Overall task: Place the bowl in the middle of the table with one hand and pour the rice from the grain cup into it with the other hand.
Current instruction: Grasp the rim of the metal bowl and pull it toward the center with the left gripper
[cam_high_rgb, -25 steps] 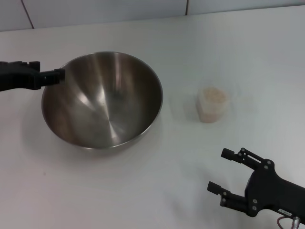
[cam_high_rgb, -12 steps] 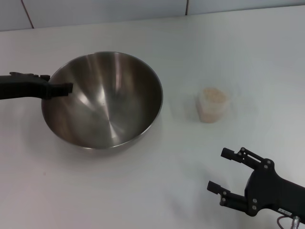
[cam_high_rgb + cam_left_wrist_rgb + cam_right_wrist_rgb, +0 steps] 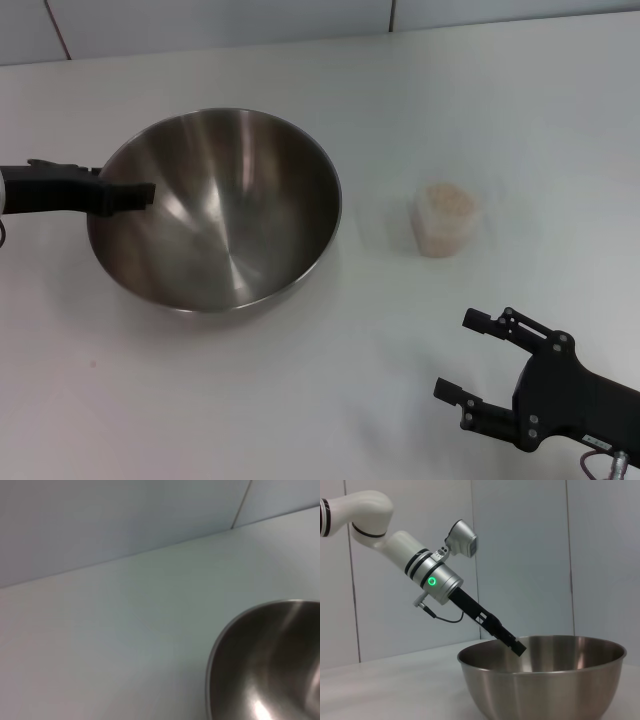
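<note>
The bowl [image 3: 215, 208] stands on the worktop [image 3: 300, 400], left of centre in the head view. At its 9 o'clock the left pincer [image 3: 140, 194] reaches in from the left edge, its tip over the rim and inside the bowl's upper wall. At the bowl's 3 o'clock, well apart from it, stands the grain cup [image 3: 445, 219] with the rice [image 3: 447, 201] in it. The right pincer [image 3: 468, 365] hangs at the cup's 6 o'clock, near the front right corner, fingers spread, clear of cup and bowl.
</note>
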Robot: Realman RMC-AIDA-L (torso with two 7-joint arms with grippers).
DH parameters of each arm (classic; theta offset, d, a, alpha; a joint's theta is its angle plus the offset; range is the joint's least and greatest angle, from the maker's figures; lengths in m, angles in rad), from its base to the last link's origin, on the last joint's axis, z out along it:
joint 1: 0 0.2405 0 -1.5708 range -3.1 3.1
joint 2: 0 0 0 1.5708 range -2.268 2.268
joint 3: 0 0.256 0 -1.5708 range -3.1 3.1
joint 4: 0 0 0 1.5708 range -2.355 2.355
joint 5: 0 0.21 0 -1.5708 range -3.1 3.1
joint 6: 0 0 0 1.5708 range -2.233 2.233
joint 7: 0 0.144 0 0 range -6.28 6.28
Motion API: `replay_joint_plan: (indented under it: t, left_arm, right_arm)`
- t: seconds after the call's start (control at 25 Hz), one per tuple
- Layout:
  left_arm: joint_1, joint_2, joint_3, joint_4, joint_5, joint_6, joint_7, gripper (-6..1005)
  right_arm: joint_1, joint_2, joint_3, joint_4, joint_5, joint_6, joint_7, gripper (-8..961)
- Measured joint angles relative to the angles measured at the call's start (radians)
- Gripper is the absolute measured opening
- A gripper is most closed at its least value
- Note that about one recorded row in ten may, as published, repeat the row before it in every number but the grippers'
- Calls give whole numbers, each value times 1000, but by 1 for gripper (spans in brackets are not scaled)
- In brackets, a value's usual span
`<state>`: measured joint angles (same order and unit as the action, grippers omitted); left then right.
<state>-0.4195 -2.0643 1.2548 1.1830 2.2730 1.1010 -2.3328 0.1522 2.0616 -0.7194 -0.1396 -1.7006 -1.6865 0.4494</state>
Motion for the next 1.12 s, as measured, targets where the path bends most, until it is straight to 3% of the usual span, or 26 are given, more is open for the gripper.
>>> replay_joint_plan:
  t: [0.52,0.8,0.88,1.12]
  left_arm:
    - [-30,1,1,-19,41,20,-5,462]
    - [-49,2,-9,-36,42,39,-7,159]
    - [-78,2,-51,-64,42,69,-15,65]
    - [-145,4,-163,-134,36,133,9,42]
  right_arm:
    - [3,0,0,0,-7,4,12,800]
    - [3,0,0,-5,-7,4,14,800]
    - [3,0,0,-5,-8,5,14,800]
    - [3,0,-1,-5,-8,6,15,799]
